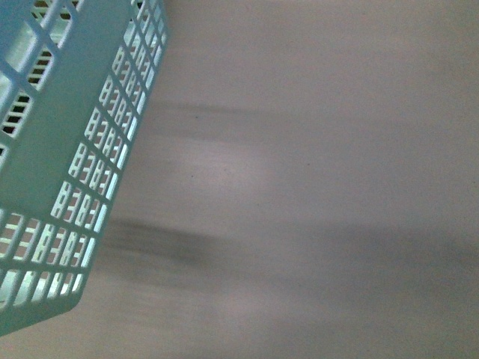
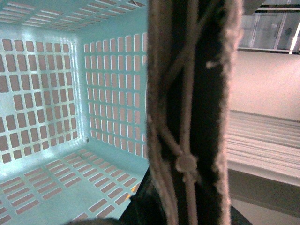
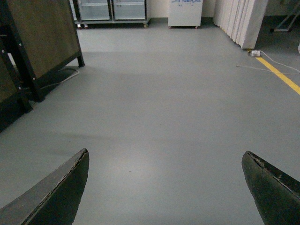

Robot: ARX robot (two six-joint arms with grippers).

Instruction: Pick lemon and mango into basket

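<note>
Floor [image 3: 178,93]: grey and bare ahead of the right tool [image 3: 165,157]. Its two dark fingers [image 3: 61,187] stand wide apart with nothing between them. Judged free for a pick.

Basket [image 1: 52,149]: one, teal, with slotted walls. It is tilted and blurred in the front view, so it is judged lifted, not resting. Its interior lies just beyond the left tool [image 2: 145,204], and the part seen holds no fruit.

Handle [image 2: 187,93]: one brown strap laced with white ties, hard against the left wrist camera. It is probably hooked by that tool for carrying. Only a dark sliver of the tool shows, so I cannot tell whether it is clamped.

Lemon: not seen in any view. Mango: likewise.

Count: one basket, one handle, two tools, no fruit.
</note>
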